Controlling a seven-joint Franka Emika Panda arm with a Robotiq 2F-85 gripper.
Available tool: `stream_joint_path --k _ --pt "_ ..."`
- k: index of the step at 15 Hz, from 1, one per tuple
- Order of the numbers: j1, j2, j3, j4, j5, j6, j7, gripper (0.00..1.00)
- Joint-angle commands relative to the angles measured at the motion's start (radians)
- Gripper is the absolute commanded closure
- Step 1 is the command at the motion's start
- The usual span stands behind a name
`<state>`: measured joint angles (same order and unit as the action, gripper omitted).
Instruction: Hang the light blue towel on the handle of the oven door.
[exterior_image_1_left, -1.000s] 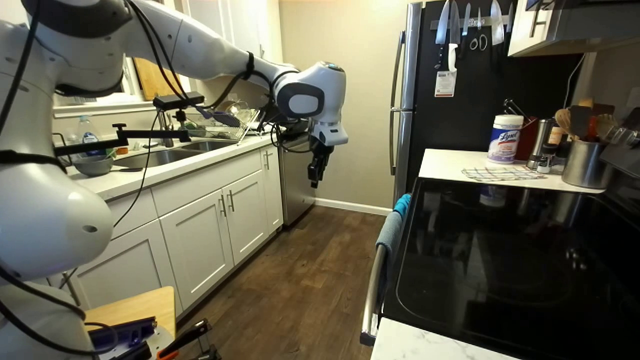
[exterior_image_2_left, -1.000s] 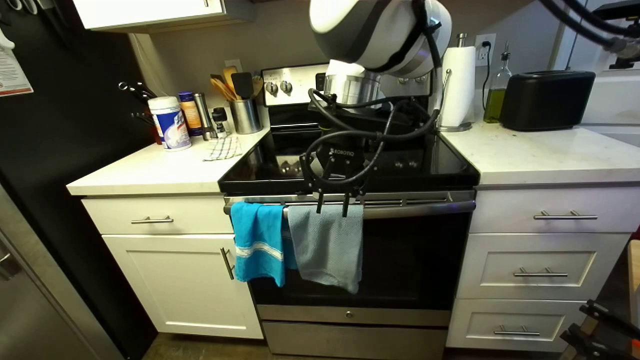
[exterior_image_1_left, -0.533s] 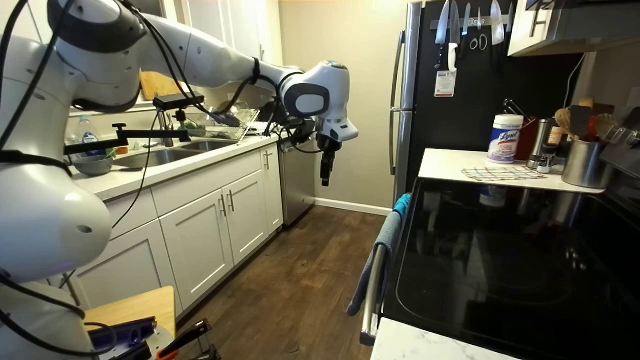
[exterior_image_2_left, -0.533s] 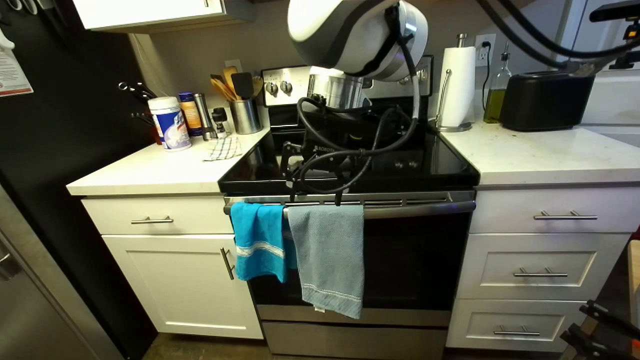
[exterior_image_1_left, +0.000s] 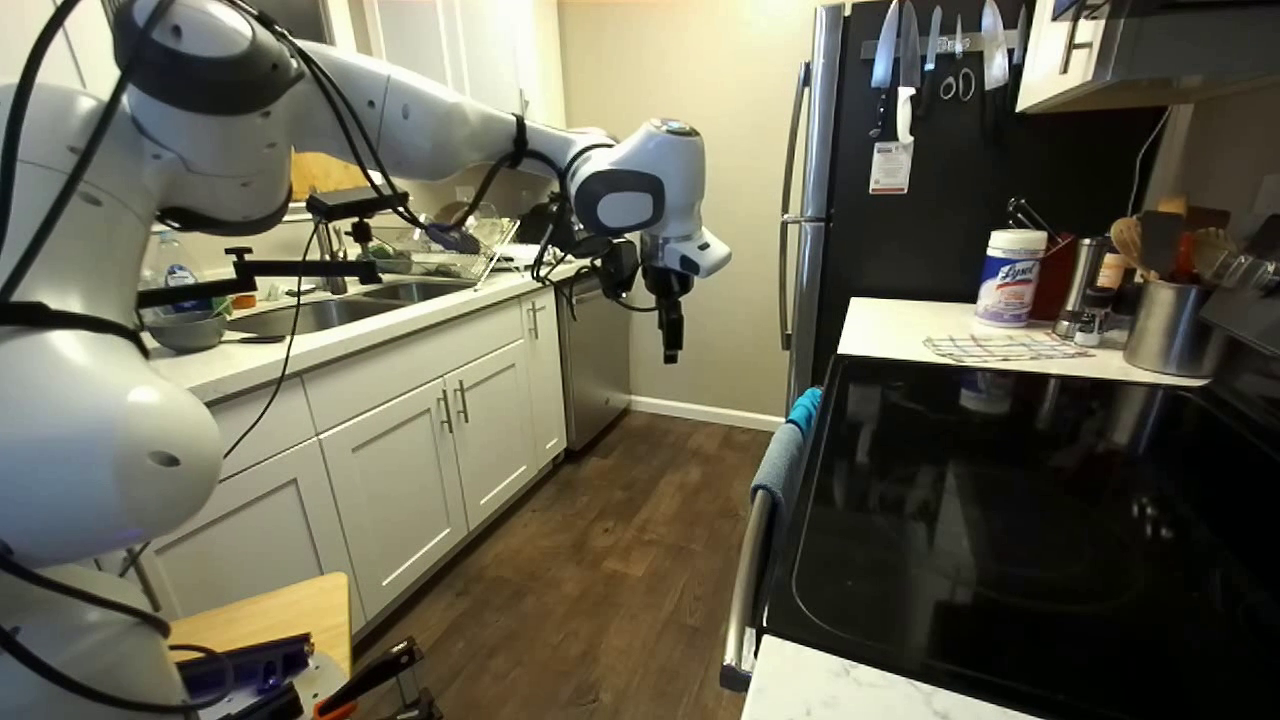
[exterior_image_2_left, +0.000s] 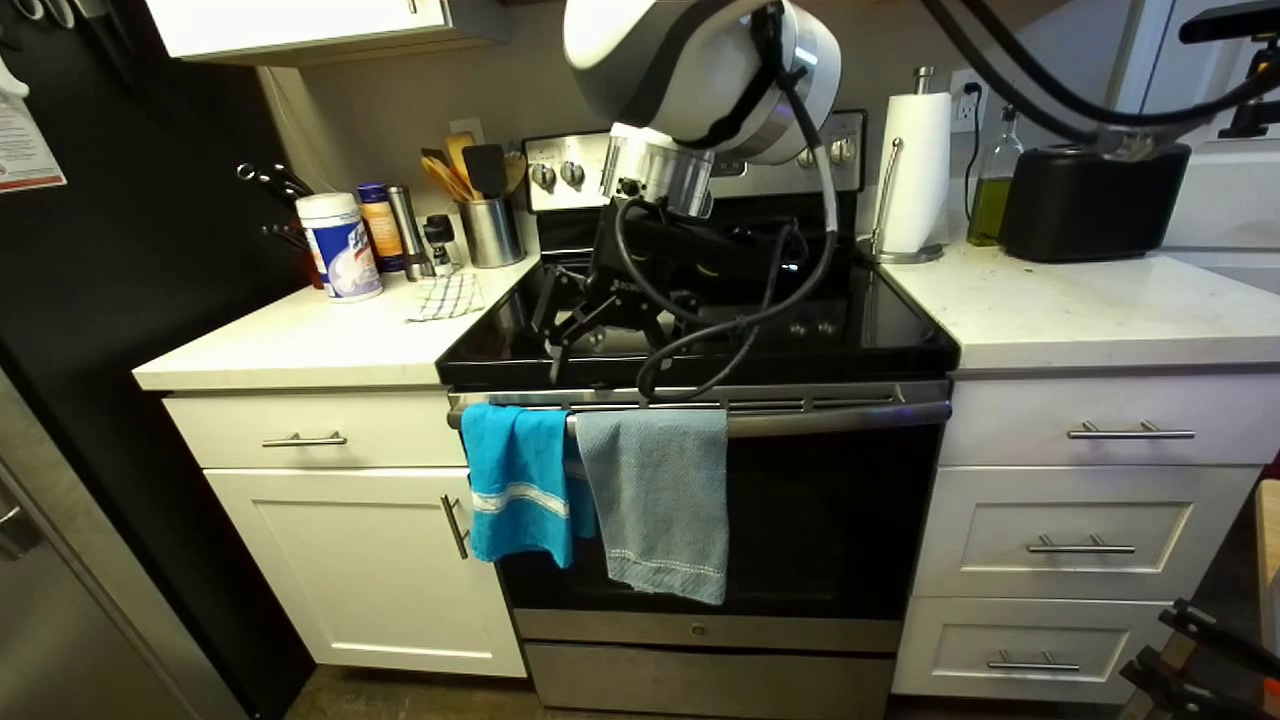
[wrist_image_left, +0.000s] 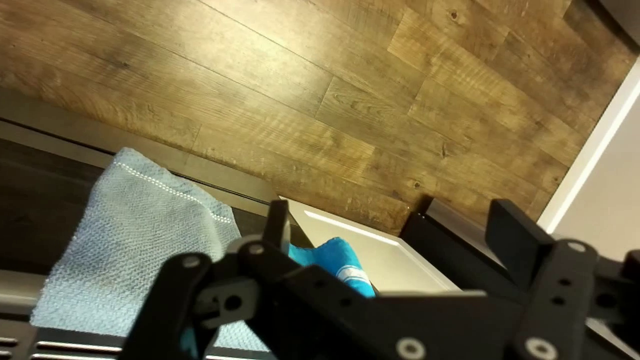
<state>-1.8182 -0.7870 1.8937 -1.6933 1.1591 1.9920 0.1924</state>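
A light blue towel (exterior_image_2_left: 655, 500) hangs over the handle (exterior_image_2_left: 840, 420) of a black oven door (exterior_image_2_left: 810, 530), close to the bar's middle; its front falls in a nearly flat sheet, with a white stitched line just above the hem, which dips lower at the right in an exterior view; a bright blue towel (exterior_image_2_left: 515, 490) with a white stripe hangs just to its left on the same bar. The gripper (wrist_image_left: 391, 222) points down in the air, apart from both towels; its fingers (wrist_image_left: 275, 225) are released, spread wide in the wrist view; between them, in that view, appear wood floor (wrist_image_left: 325, 165), a corner of the bright blue towel and part of a white cabinet (wrist_image_left: 395, 267); the light blue towel fills the lower left there, partly hidden by the gripper.

In an exterior view the white arm (exterior_image_1_left: 420, 115) reaches in from the left; behind it lies a sink (exterior_image_1_left: 300, 318); at the right is a glossy black cooktop (exterior_image_1_left: 960, 540), and past it a counter (exterior_image_1_left: 890, 330) with a Lysol tub (exterior_image_1_left: 1008, 285) and a metal pot (exterior_image_1_left: 1170, 330) of utensils; a black fridge (exterior_image_1_left: 960, 220) beyond carries a row of knives (exterior_image_1_left: 993, 45). In an exterior view, a paper towel roll (exterior_image_2_left: 917, 170) and a black toaster (exterior_image_2_left: 1100, 205) stand right of the cooktop.
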Motion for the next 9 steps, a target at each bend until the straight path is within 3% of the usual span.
stream_joint_path --k 1,9 --pt "0.029 -0.002 -0.034 -0.022 0.051 0.034 -0.088 0.0" --pt "0.146 0.005 -0.146 -0.109 0.037 0.235 -0.083 0.0"
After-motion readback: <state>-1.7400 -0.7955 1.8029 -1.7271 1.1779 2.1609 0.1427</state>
